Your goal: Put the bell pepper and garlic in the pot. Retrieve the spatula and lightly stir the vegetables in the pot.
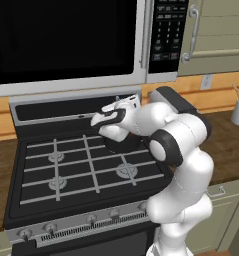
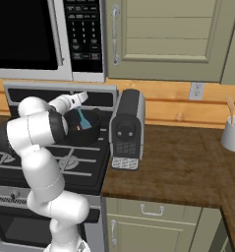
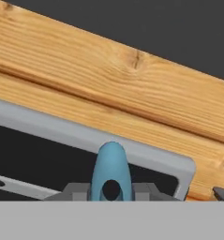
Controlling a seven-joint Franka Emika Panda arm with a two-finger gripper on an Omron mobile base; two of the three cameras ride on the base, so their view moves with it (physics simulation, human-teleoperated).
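Tool [image 3: 111, 196] closed on the rounded handle end of the small light-blue spatula [image 3: 110, 171], as seen in the hand view, where the handle tip stands up between the two dark fingers. In the right base view the spatula [image 2: 82, 118] is seen hanging blade-down from the tool [image 2: 82, 100] into the round black low-walled pot [image 2: 89, 132]. The pot is seated on the rear right burner of the black gas stove [image 1: 81, 170], close to the stove's raised grey back panel [image 3: 85, 138]. Just beside the pot, past the stove's right edge, a grey boxy coffee machine is stood on the brown wooden countertop [image 2: 178, 167]. Pot contents cannot be made out. Front burners and the left half of the grates are left open. The microwave [image 1: 66, 45] is hung above the stove.
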